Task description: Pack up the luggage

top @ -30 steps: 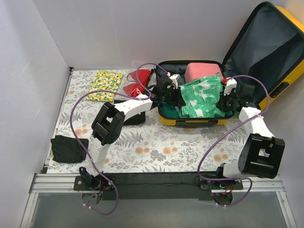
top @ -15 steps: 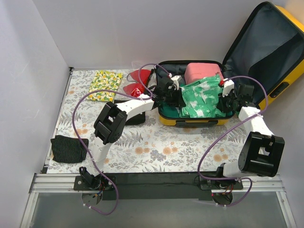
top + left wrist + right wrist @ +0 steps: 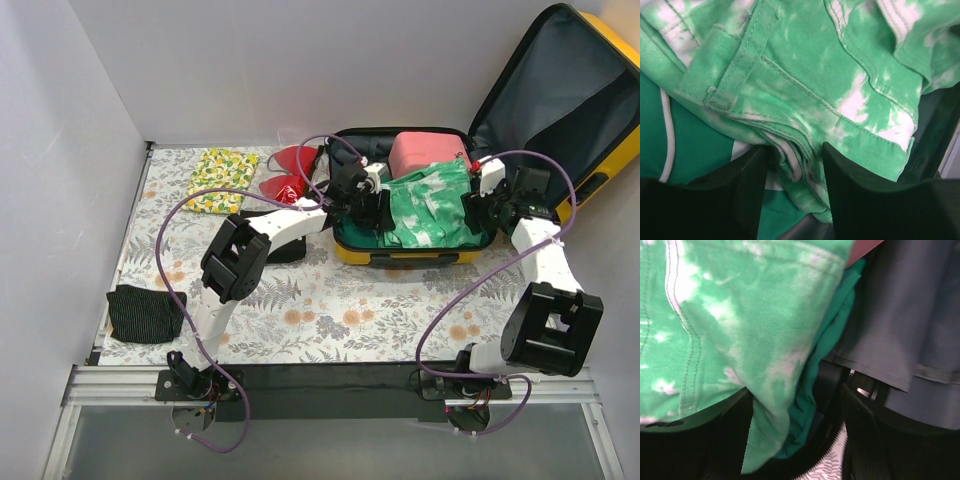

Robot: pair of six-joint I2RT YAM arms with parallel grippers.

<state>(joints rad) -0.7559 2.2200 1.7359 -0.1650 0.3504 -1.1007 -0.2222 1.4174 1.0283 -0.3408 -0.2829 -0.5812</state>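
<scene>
luggage (image 3: pixel 400 256): yellow | garment (image 3: pixel 430 205): green-white tie-dye | case (image 3: pixel 425 150): pink | pouch (image 3: pixel 222 180): lemon print

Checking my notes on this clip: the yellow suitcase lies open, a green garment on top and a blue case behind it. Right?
The case is pink, not blue. The top view shows it behind the green garment in the open yellow suitcase; the rest holds.

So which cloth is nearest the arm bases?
The dark cloth, far left; the lemon-print cloth lies further back, the green garment in the luggage.
</scene>
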